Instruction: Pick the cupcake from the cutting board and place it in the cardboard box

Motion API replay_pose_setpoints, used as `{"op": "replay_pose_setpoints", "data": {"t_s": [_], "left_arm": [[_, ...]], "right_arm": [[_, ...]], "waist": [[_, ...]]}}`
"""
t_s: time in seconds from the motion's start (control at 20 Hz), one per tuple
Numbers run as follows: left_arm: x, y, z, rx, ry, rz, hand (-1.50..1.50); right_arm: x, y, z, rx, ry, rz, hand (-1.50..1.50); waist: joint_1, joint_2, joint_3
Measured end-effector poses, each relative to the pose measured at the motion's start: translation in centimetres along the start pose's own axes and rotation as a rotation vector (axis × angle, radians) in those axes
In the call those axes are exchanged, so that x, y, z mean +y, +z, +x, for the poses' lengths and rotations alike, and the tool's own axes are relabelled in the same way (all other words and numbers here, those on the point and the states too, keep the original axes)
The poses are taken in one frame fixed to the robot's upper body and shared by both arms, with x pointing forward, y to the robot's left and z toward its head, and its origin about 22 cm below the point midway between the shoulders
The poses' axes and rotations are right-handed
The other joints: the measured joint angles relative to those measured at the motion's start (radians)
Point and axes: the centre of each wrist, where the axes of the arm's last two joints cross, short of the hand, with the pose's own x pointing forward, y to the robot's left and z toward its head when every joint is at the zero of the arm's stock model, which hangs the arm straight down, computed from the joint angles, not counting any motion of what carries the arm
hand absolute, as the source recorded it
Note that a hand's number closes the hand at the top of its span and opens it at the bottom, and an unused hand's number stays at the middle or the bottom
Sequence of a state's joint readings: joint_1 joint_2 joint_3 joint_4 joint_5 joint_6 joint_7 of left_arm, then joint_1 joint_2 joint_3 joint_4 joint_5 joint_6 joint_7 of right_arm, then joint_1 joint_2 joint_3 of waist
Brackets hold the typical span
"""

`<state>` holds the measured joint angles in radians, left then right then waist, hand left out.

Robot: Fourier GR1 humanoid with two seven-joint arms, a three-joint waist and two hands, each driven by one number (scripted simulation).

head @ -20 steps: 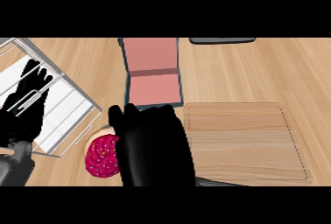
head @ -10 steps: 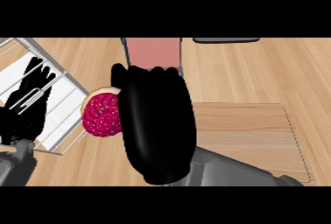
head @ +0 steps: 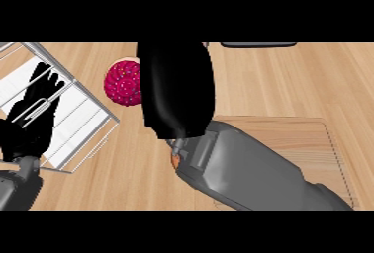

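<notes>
Two hands in view, one at each side of centre. Right hand (head: 175, 89) sits at about 12 o'clock from picture centre, back of the hand up, reaching toward the top edge. Its fingers are curled round the cupcake (head: 124, 84); the magenta, speckled frosting bulges out from the hand's 9 o'clock side, with a sliver of pale wrapper at the cupcake's upper rim. The rest of the cupcake is hidden under the hand. Cupcake is held above bare wooden counter (head: 292, 79), well apart from the cutting board.

Right forearm (head: 248, 173), grey, runs from the wrist down to 5 o'clock and covers the left part of the cutting board (head: 325, 148). Board lies at 4 o'clock, light wood with a rounded corner.

Left hand (head: 33, 118) shows at 9 o'clock, fingers straight and slightly spread, pointing up toward 1 o'clock, under the wires of a wire rack (head: 80, 123) with a white surface beneath it. Grey left forearm is at the 8 o'clock corner.

Dark flat object (head: 259, 45) sits at the top edge, 1 o'clock; cannot tell what it is. Cardboard box not visible behind the right hand.
</notes>
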<state>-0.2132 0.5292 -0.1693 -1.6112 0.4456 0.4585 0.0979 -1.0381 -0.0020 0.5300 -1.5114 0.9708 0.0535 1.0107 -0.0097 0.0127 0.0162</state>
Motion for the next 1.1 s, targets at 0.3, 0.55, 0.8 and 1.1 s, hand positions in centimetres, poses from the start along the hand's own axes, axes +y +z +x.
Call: {"op": "replay_pose_setpoints", "data": {"t_s": [0.3,0.55,0.8,1.1], "left_arm": [[-0.4,-0.2,0.2,-0.006,0.002,-0.015,0.0],[-0.7,-0.3,0.4,-0.012,0.004,-0.028,0.0],[-0.9,-0.4,0.6,-0.018,0.006,-0.039,0.0],[-1.1,-0.5,0.6,-0.017,0.007,-0.048,0.0]], "right_arm": [[2.0,-2.1,-0.6,0.045,0.069,0.033,1.5],[4.0,-3.6,-2.1,0.108,0.07,0.077,-1.5],[5.6,-4.8,-4.6,0.214,-0.031,0.149,-1.5],[6.7,-5.5,-6.5,0.242,-0.185,0.135,-1.5]], "waist": [[0.012,0.007,0.0],[0.023,0.013,0.001],[0.031,0.02,0.002],[0.037,0.02,0.003]]}}
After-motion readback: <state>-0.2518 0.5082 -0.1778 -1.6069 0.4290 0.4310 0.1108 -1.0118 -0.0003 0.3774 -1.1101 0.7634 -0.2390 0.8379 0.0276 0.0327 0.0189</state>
